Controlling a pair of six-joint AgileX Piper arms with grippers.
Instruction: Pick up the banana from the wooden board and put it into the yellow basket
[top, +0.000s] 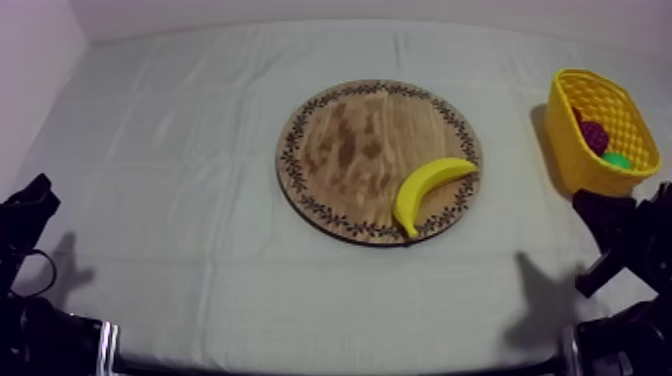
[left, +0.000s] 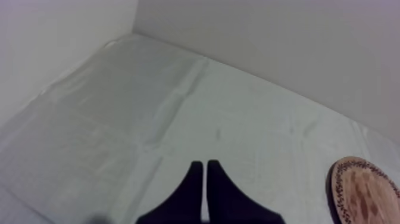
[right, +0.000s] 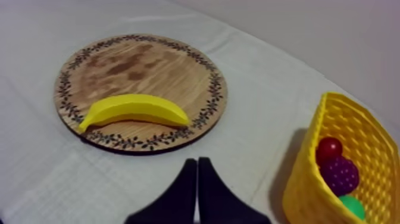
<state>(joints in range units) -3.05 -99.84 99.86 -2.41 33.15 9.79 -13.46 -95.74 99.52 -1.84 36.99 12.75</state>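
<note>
Low at the table's (top: 180, 250) near corners sat the left arm (top: 28, 215) and right arm (top: 612, 228). Mid-table, the banana (top: 432, 188) lay curved along the near right rim of the round wooden board (top: 340, 150), smooth and plain yellow. A lattice-walled yellow basket (top: 600, 180) stood at the right edge.

From the left wrist, the left gripper (left: 201, 164) was pressed together over creased cloth (left: 119, 119).

From the right wrist, the right gripper (right: 197, 161) was likewise closed on nothing, near the basket. Knobbly grapes (right: 340, 174) and a small red fruit (right: 329, 148) lay in the basket.

The wooden board (left: 364, 192) is cut off at the left wrist view's edge. The yellow basket (right: 305, 186) is cut off in the right wrist view; a green fruit (right: 353, 206) inside is partly hidden, its kind not discernible.
</note>
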